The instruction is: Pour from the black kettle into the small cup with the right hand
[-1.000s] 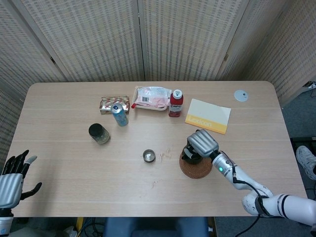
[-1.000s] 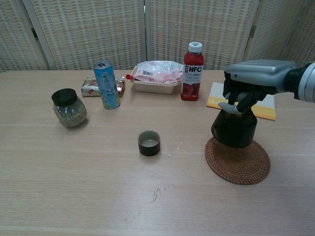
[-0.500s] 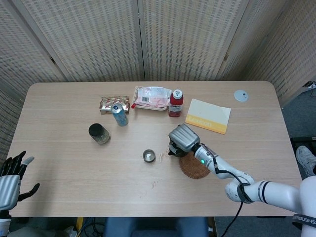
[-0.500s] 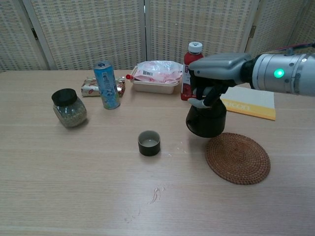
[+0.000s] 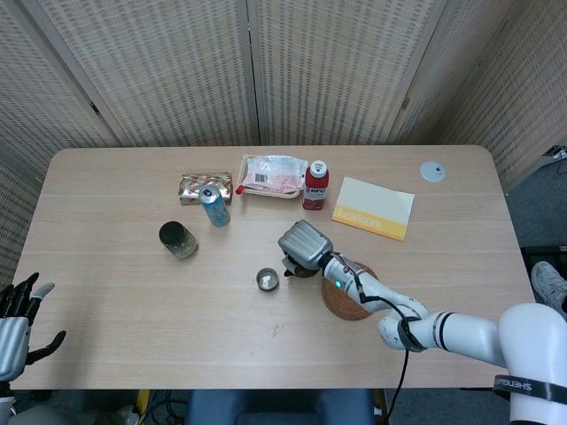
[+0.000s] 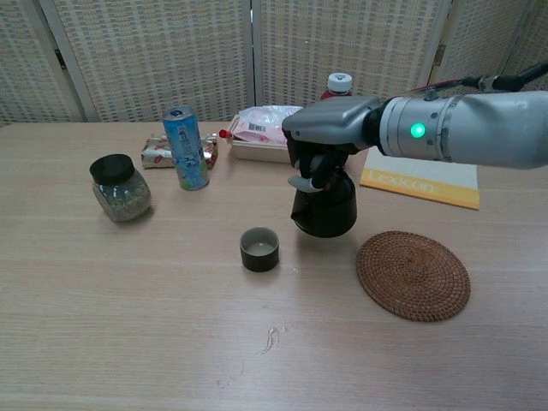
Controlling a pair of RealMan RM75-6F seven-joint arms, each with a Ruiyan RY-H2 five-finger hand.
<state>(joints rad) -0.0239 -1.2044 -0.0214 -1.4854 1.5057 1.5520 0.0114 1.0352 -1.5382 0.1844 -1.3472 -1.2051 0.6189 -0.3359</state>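
The left hand (image 5: 16,320) sits at the table's (image 5: 106,336) near-left corner, off the edge, fingers apart and holding nothing. Moving right in the chest view, a black-lidded glass jar (image 6: 120,188) of greenish grains stands at about 10 o'clock from the small cup (image 6: 259,249), well apart from it. Behind the jar to the right are a blue drink can (image 6: 186,148) and, just beyond it, a wrapped snack pack (image 6: 163,151). The small cup stands upright near the table's middle. At its 2 o'clock, near but not touching, the black kettle (image 6: 324,205) hangs clear of the tabletop, gripped from above by the right hand (image 6: 330,137), whose fingers curl down around the kettle's top. Behind the hand lie a plastic food tray (image 6: 261,128) and a red NFC juice bottle (image 6: 340,84), mostly hidden. At the cup's 3 o'clock lies a round woven coaster (image 6: 413,275), bare; beyond it rests a yellow Lexicon booklet (image 6: 424,181).
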